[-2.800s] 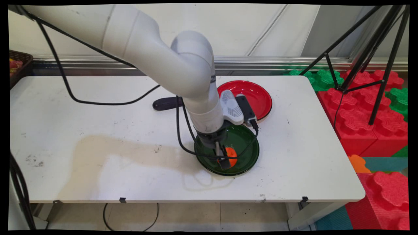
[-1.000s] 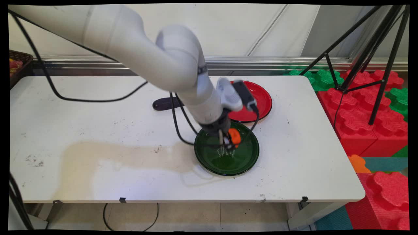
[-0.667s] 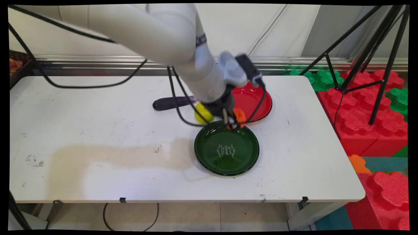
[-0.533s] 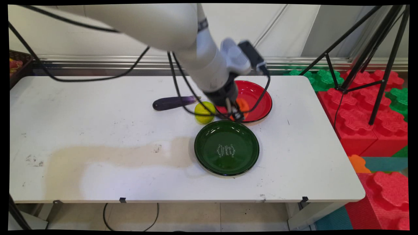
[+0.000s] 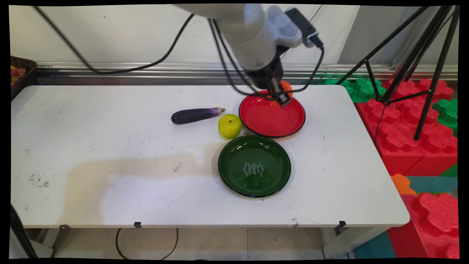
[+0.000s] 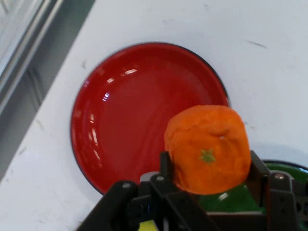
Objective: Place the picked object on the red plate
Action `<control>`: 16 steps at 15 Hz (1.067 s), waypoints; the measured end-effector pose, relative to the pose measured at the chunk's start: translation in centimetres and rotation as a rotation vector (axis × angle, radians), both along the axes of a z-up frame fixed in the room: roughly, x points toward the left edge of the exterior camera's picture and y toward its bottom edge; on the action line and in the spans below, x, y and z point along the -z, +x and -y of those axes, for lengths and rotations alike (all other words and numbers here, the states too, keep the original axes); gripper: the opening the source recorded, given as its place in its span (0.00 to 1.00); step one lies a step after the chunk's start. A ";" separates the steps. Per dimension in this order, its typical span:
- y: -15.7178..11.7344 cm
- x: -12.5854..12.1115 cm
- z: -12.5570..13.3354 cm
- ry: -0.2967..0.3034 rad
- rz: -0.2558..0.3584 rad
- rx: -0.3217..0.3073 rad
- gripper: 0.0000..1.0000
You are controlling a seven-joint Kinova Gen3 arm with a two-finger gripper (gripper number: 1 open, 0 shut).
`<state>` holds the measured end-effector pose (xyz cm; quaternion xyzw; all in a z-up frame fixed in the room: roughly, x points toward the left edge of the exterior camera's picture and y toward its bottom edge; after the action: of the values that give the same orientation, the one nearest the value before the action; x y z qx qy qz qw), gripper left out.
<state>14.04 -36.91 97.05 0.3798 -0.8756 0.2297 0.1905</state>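
Observation:
My gripper [image 5: 281, 94] [image 6: 208, 163] is shut on an orange fruit [image 5: 285, 88] [image 6: 208, 149] and holds it in the air above the far rim of the red plate [image 5: 272, 118] [image 6: 139, 110]. The red plate has nothing on it. In front of it stands the green plate [image 5: 254, 165], bare as well; the hand view shows only a sliver of the green plate [image 6: 284, 169]. A yellow-green apple [image 5: 229, 126] lies just left of the red plate. Left of the apple lies a purple eggplant [image 5: 196, 114].
The arm's shadow runs across the white table [image 5: 110, 146] left of the green plate. A basket [image 5: 20, 73] sits at the far left edge. Red and green foam blocks [image 5: 414, 124] and a black tripod [image 5: 421, 58] stand to the right of the table.
The gripper has lifted the orange fruit off the green plate and carried it up and away to above the red plate's far side. The arm's rise uncovered the apple and eggplant.

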 end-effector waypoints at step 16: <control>-1.5 6.2 11.4 0.022 0.038 -0.148 0.00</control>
<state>12.56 -48.36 90.81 0.4409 -0.8511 0.2409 0.1522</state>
